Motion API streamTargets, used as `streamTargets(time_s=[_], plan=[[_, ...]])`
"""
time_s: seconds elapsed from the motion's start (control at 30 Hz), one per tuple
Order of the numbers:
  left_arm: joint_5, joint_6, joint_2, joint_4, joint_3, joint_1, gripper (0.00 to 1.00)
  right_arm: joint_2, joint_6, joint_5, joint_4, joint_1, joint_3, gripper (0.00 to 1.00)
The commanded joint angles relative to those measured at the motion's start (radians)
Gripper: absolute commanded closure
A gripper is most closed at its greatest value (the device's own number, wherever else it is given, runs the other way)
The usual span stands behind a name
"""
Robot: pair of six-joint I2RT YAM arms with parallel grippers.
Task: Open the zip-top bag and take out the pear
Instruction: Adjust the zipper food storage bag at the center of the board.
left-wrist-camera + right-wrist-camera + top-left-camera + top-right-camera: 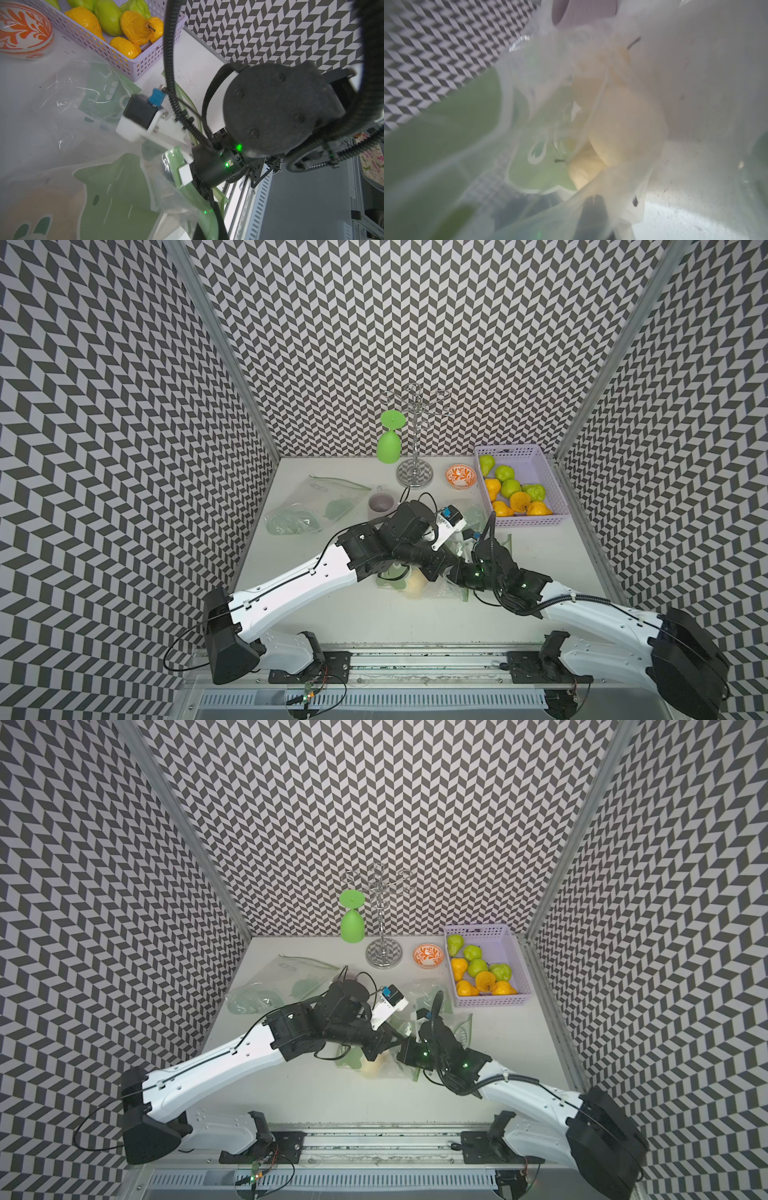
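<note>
- Progress check: not far along. The pear (415, 584) is inside the zip-top bag (124, 182), which lies on the desk (332, 622) mid-front, right under where the two arms meet.
- Left hand (433, 572) and right hand (186, 175) are both closed tight. In the left wrist view the right one looks pinched on the bag's green zip strip. The left one seems to nip the rim just beside it, but its tips are mostly cut off.
- My read: this is the pull-the-mouth-apart step. Has the seal popped? Honestly can't tell, since the arms cover the mouth in both top views.
- Left to do: get the mouth wide, reach in, lift the pear out.
- The right wrist view is mostly blurry plastic film right up against the camera. You get the pear's pale yellow shape and stem through it, not much else.
- Another bag (311, 506) lies off to the side, and the basket (534, 521) of loose fruit looks unrelated.
</note>
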Motion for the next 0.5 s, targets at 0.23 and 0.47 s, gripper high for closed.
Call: streamTargets(time_s=[0.23,0.47], plan=[[-0.020,-0.079,-0.112,0.194,-0.047,0.060,0.63,-0.076,-0.099,-0.138,-0.025,-0.061,-0.057,0.87],[0.036,-0.223,-0.337,0.340,-0.357,0.436,0.54,-0.068,-0.107,-0.242,0.007,-0.063,-0.040,0.76]])
